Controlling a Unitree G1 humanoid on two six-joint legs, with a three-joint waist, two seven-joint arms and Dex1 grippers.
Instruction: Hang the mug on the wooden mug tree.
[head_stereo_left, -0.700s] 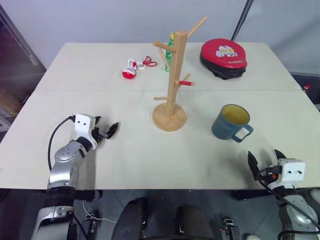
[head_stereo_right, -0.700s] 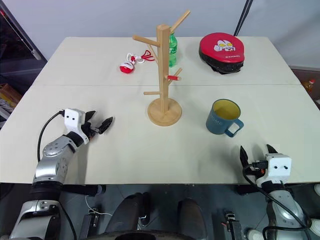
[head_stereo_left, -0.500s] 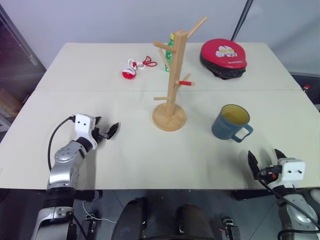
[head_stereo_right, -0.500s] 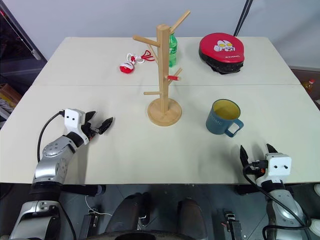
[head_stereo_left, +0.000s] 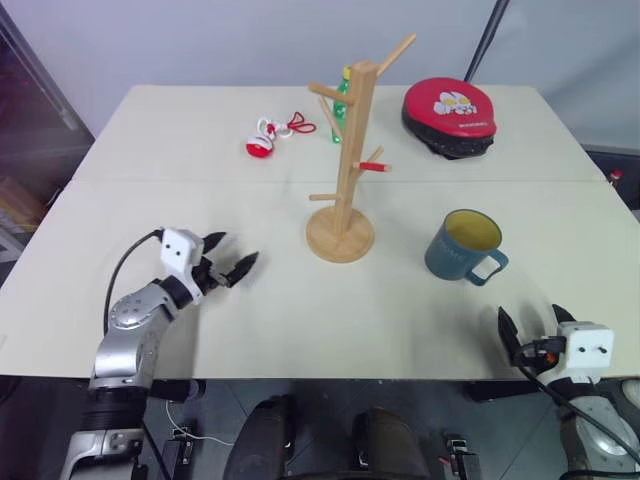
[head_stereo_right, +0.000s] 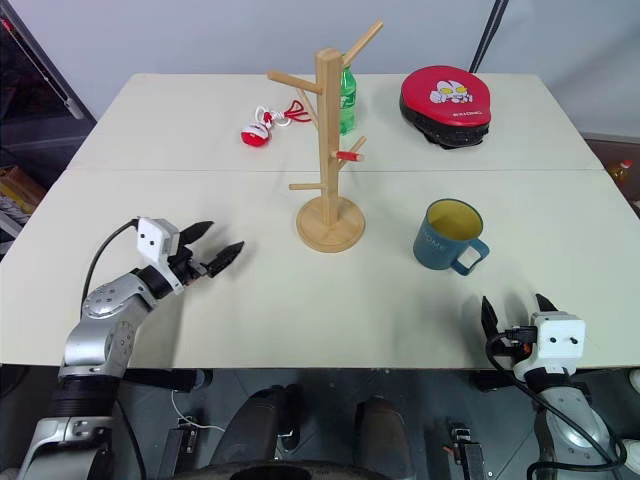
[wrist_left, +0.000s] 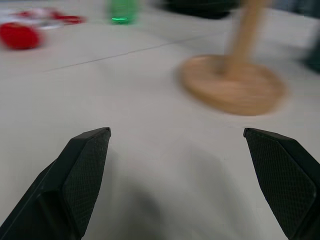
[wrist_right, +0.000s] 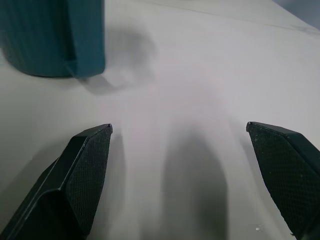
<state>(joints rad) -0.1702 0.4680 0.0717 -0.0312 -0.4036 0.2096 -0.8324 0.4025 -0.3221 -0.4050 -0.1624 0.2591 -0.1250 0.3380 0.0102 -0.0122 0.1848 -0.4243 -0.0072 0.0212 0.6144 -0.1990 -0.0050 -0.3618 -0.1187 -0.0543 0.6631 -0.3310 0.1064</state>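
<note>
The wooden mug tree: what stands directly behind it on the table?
Behind the wooden mug tree stands a green bottle, upright near the table's far edge. The post covers its left side; its cap and part of its body show, but its base and label detail cannot be made out.

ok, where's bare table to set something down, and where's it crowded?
Bare: the front strip between left claw and right claw, and the table's far left. Crowded: far edge, with red toy, green bottle, red pad.
</note>
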